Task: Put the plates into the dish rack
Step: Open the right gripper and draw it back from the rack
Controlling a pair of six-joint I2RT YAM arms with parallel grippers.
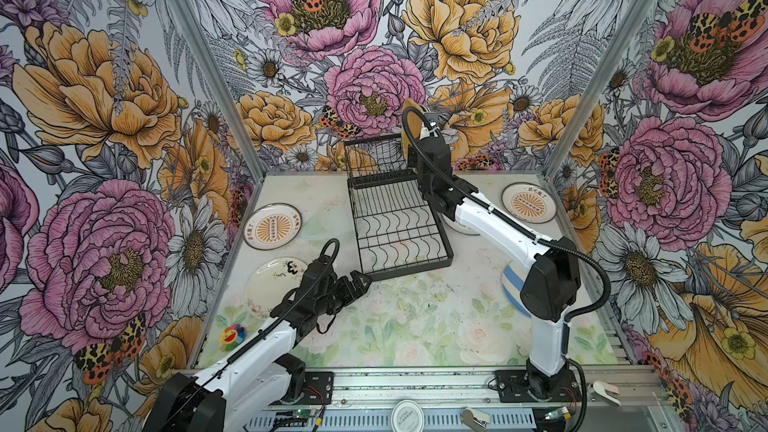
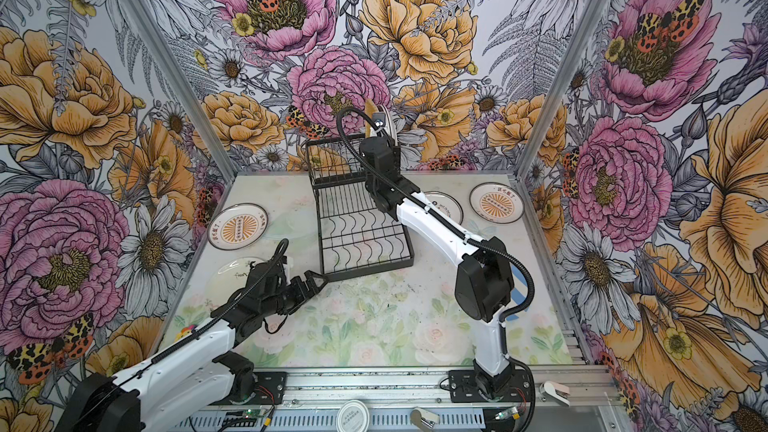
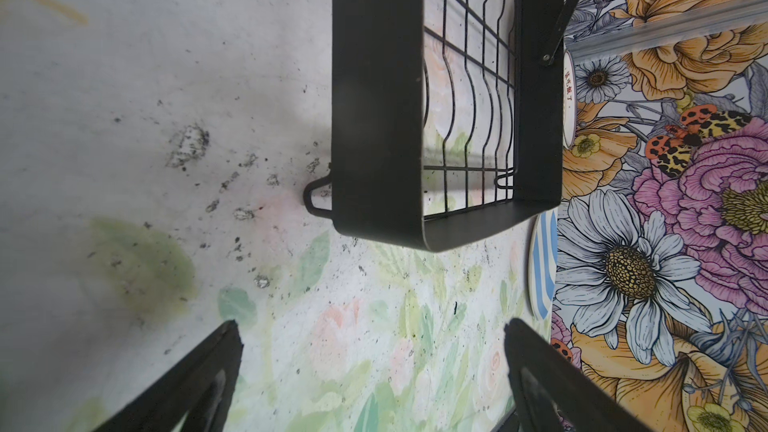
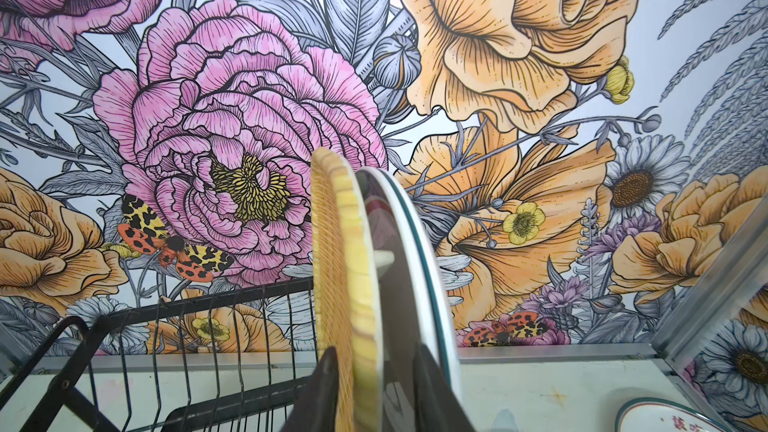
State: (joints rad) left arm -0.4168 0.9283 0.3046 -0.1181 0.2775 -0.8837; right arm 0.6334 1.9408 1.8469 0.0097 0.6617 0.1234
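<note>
Two plates (image 4: 401,209) stand in the dish rack (image 1: 399,234); my right tool (image 4: 376,367) straddles the yellow woven plate (image 4: 345,243), grip unclear; my left tool (image 3: 372,326) is spread, empty. Others lie flat at side edges of the bench (image 1: 415,317).

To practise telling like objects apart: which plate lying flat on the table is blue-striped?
The blue-striped plate at the right edge of the table, partly behind the right arm; the other flat plates show orange sunbursts or dark writing.
</note>
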